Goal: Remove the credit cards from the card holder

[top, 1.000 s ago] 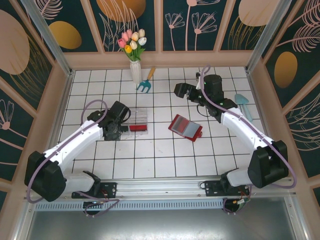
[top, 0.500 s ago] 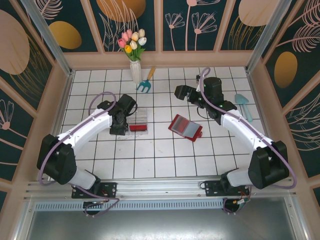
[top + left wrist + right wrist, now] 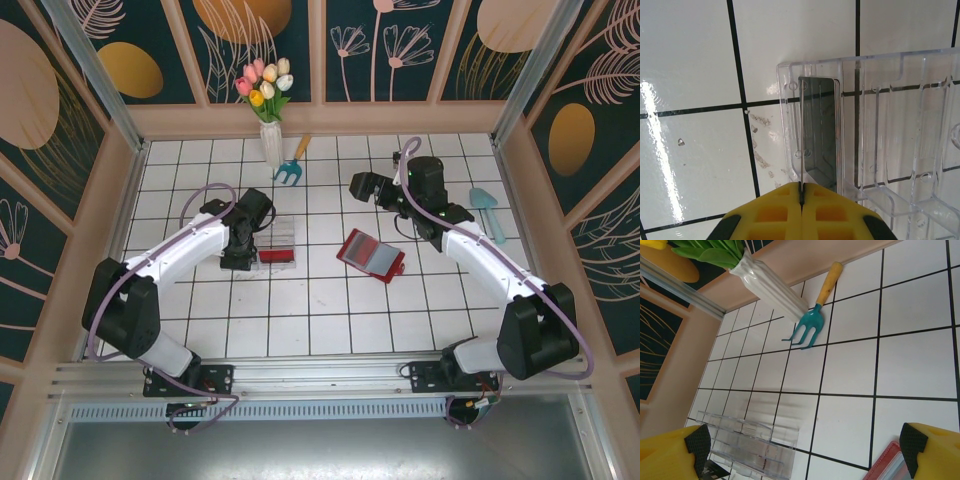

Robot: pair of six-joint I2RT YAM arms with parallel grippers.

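The card holder (image 3: 370, 255) lies open on the tiles at mid-table, red outside with grey-blue panels inside; its red corner (image 3: 890, 466) shows in the right wrist view. My left gripper (image 3: 240, 246) is at the left end of the clear plastic tray (image 3: 280, 238). There its yellow fingers (image 3: 775, 215) are shut on a thin credit card (image 3: 801, 135), seen edge-on and standing in the tray's end slot. Dark cards (image 3: 822, 132) stand beside it in the same slot. My right gripper (image 3: 364, 185) hovers open beyond the card holder, holding nothing.
A white vase of tulips (image 3: 270, 140) and a teal garden fork (image 3: 291, 168) stand at the back. A light blue trowel (image 3: 487, 212) lies at the right wall. Red cards (image 3: 277, 256) sit in the tray's near slot. The walls enclose the tiled floor.
My left arm has swung inward and carried its gripper a little farther back onto the tray's left end. The right arm has barely moved.
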